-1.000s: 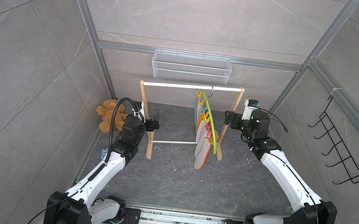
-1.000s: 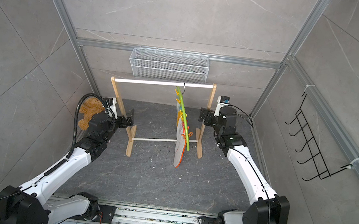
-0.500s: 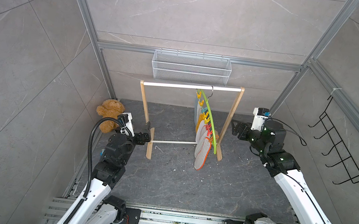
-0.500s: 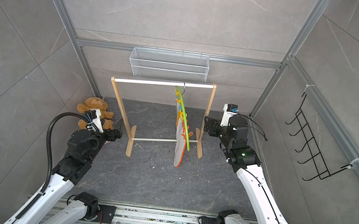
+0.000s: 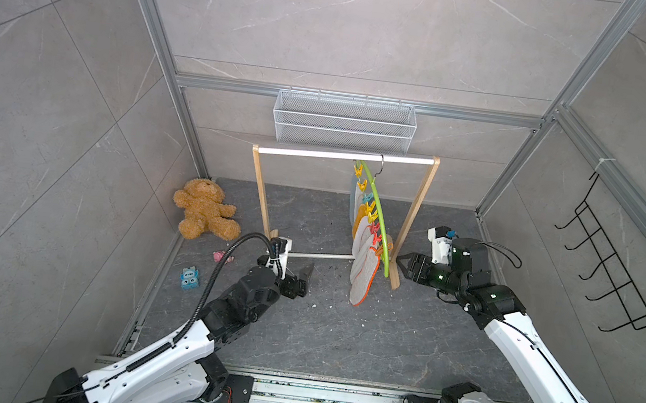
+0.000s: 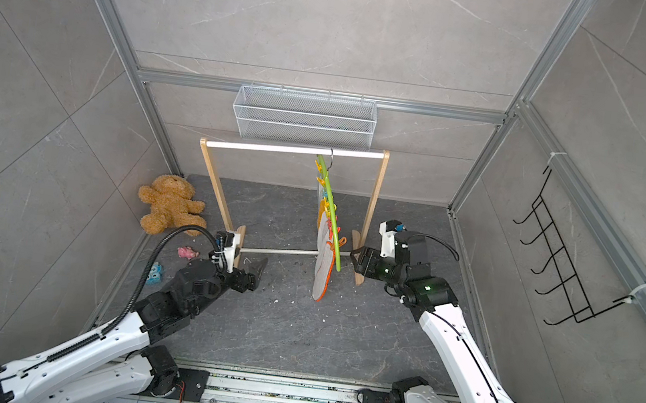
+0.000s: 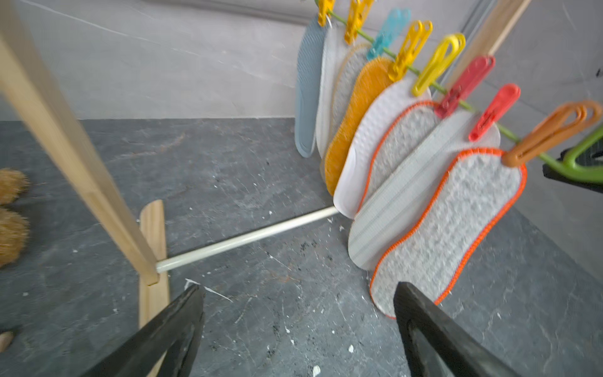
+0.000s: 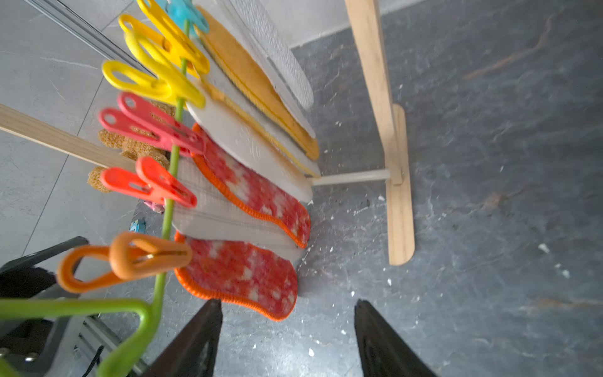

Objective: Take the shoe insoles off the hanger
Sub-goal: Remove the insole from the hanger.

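Position of the hanger (image 5: 378, 213): hung by its dark metal hook on the white rail (image 5: 319, 153) of the wooden rack (image 5: 415, 222), toward the rail's right end, with the lime-green bar sloping down from the hook toward the robot in both top views (image 6: 331, 207). Position of the shoe insoles (image 5: 362, 274): all clipped along that bar in one overlapping row, hanging lengthwise below it (image 6: 323, 269). Order of the clips (image 7: 437, 62) in the left wrist view, from the hook end: yellow, yellow, blue, yellow, yellow, red, red, orange. Nearest the bar's lower end, under the orange clip (image 7: 551, 130): a grey insole with an orange rim, red-and-white mottled on the face seen from the right wrist. State of the left gripper (image 5: 303, 277): low over the dark floor (image 5: 339, 330), in front of the rack's left foot, apart from the insoles; jaws spread wide, nothing between them (image 7: 298, 290). State of the right gripper (image 5: 400, 264): just beside the bar's looped lower end (image 8: 143, 313) and the rack's right post; jaws parted, less widely than the left pair, nothing between them (image 8: 287, 303); contact with the bar not determinable. Also on the floor: a teddy bear (image 5: 202, 215) by the left wall, well apart from the rack.
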Available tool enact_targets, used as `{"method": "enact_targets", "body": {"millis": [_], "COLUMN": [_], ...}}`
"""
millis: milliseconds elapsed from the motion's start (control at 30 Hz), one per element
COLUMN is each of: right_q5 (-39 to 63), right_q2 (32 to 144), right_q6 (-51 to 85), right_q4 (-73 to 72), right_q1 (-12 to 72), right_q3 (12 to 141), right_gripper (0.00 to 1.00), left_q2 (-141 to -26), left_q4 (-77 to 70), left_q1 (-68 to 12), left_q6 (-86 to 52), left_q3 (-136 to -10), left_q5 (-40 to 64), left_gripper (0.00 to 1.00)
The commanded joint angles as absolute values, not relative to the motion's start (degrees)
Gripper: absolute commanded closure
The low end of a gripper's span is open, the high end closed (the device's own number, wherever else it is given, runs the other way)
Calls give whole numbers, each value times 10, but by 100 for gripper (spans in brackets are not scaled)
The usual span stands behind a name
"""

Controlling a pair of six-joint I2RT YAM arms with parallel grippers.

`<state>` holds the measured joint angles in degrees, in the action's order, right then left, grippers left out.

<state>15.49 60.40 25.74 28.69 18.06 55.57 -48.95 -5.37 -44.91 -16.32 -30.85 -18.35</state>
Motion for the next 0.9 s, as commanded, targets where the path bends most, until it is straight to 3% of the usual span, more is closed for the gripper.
{"method": "enact_targets", "body": {"millis": [0,200,333,500,867], "right_q5": [163,162,159,152,126], "right_q2": [575,559,563,569,607], "right_q6": [288,304,305,305,303], "right_q4": [294,290,287,284,278], "right_q1": [197,221,236,257,314], "right_q3": [534,509,513,522,553], "right_gripper": [34,35,36,36,36], "left_q2": [-513,-511,-508,-507,-545], "left_q4": [-141,-230,-192,-172,-214], "left_q1": [-466,-466,-465,-464,-466], "left_q6": [-161,-180,-208,-191,-124], "left_q3": [-302,-260,-273,-280,-251], "left_q5": [-212,-213,-268,-241,-133], "left_gripper": [7,0,0,1,21]}}
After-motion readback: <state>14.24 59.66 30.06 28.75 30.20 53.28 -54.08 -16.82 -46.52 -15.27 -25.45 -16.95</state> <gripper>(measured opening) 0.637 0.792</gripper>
